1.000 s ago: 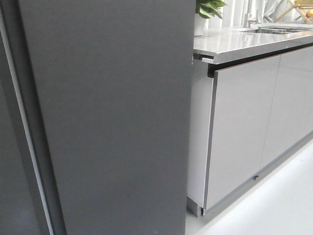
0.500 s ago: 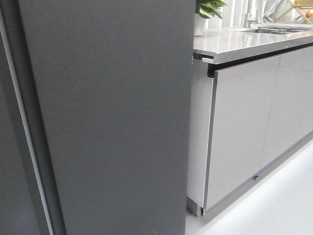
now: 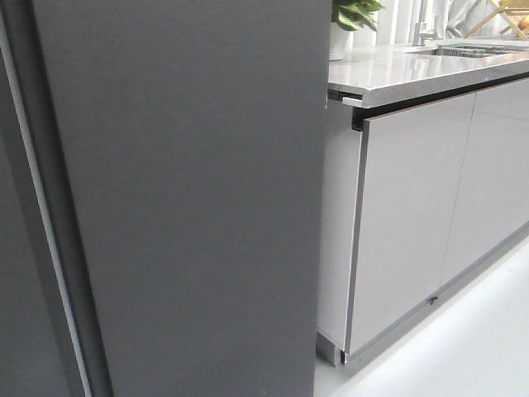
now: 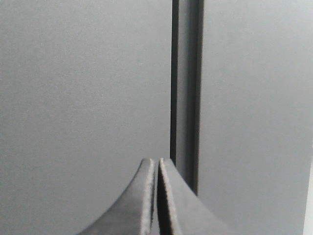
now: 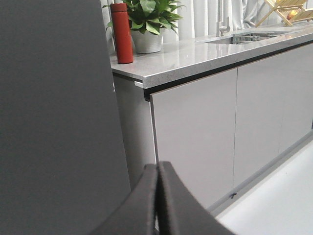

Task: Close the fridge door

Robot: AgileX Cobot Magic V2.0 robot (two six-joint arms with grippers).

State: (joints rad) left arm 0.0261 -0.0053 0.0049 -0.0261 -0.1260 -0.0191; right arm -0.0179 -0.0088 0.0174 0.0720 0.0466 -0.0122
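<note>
The fridge door [image 3: 198,207] is a tall matte dark-grey panel that fills the left and middle of the front view. Only its outer face shows; the lining, bin and tape are hidden. A thin pale seam [image 3: 45,240] parts it from a narrower dark panel [image 3: 16,289]. No gripper shows in the front view. My left gripper [image 4: 157,160] is shut and empty, close in front of dark-grey panels beside a vertical seam [image 4: 186,98]. My right gripper [image 5: 157,166] is shut and empty, by the door's right edge [image 5: 58,122].
Light-grey glossy cabinet doors [image 3: 413,215] under a grey stone worktop [image 3: 413,70] run to the right of the fridge. A red bottle [image 5: 121,33] and a potted plant [image 5: 146,22] stand on the worktop, with a sink further back. Pale floor [image 3: 471,347] lies at the lower right.
</note>
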